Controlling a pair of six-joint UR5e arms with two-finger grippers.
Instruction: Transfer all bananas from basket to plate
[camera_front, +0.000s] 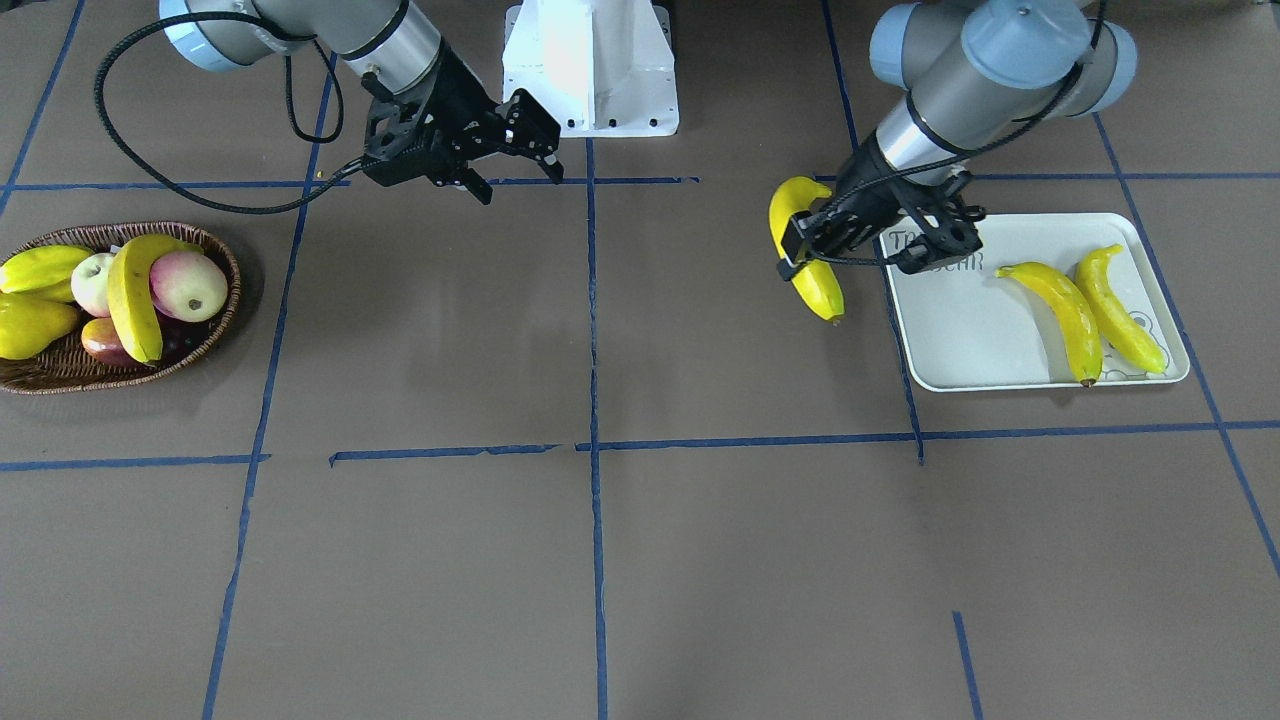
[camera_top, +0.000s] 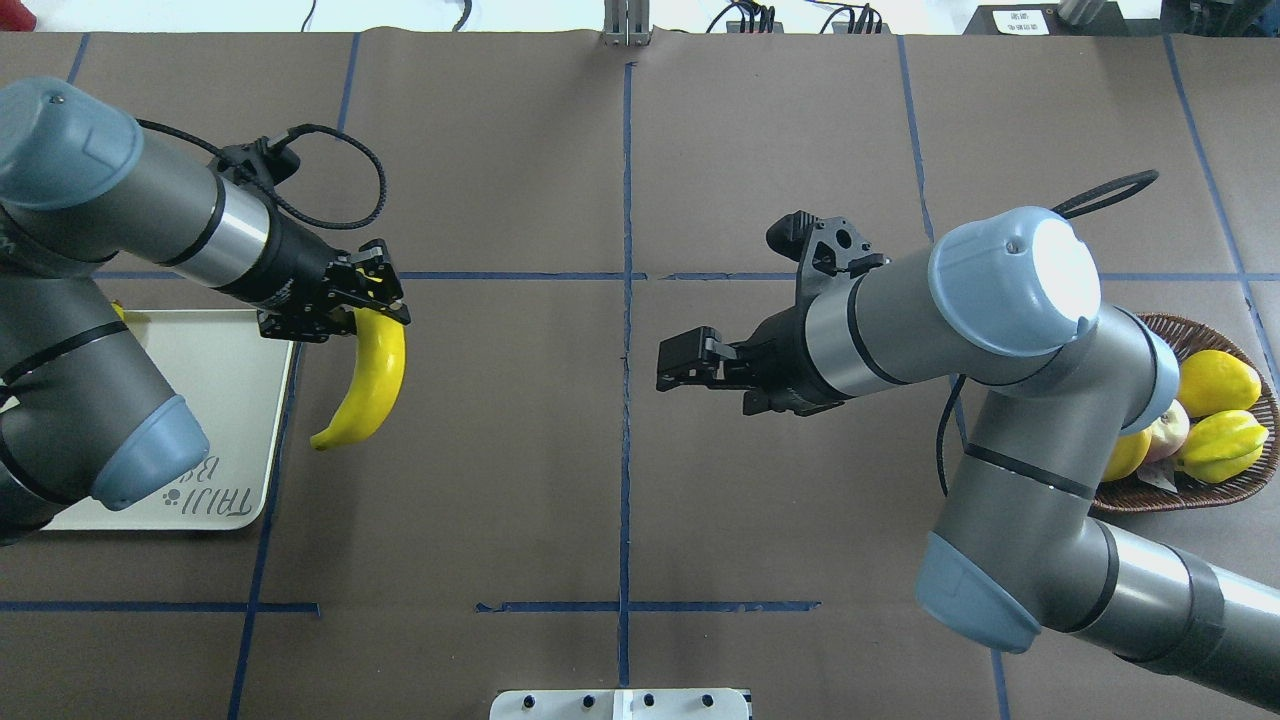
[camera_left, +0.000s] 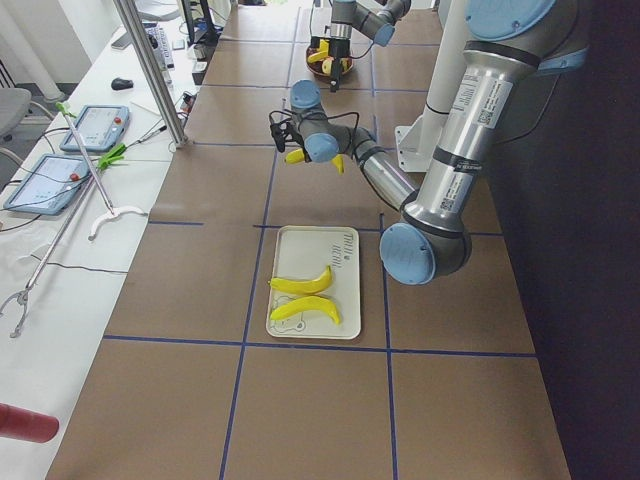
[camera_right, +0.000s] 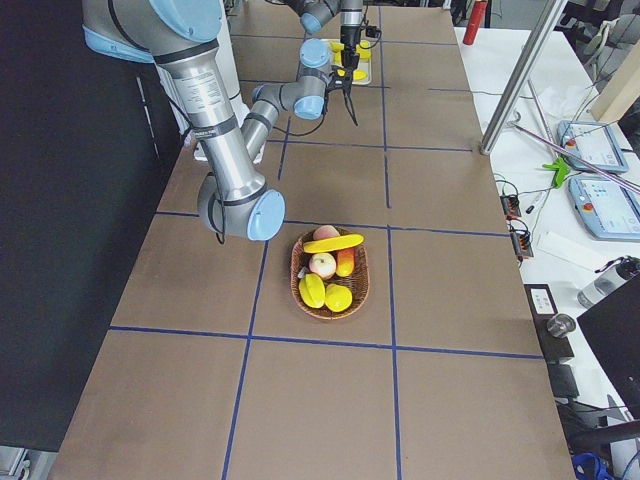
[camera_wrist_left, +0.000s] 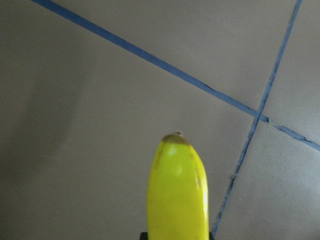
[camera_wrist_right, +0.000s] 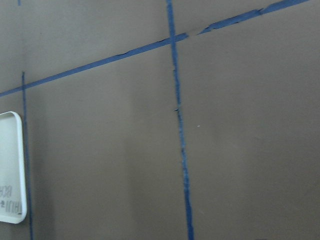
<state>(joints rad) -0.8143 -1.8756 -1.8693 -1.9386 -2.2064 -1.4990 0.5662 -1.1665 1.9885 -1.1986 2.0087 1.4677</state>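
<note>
My left gripper is shut on a long yellow banana, which hangs above the brown table just beside the white plate, on the side nearer the table's middle. That banana fills the lower part of the left wrist view. Two more bananas lie side by side on the plate. At the far end, a fourth banana lies across the other fruit in the wicker basket. My right gripper hovers open and empty near the table's middle.
The basket also holds apples and plump yellow fruits. The white robot base stands at the table's back edge. Blue tape lines cross the brown tabletop between basket and plate.
</note>
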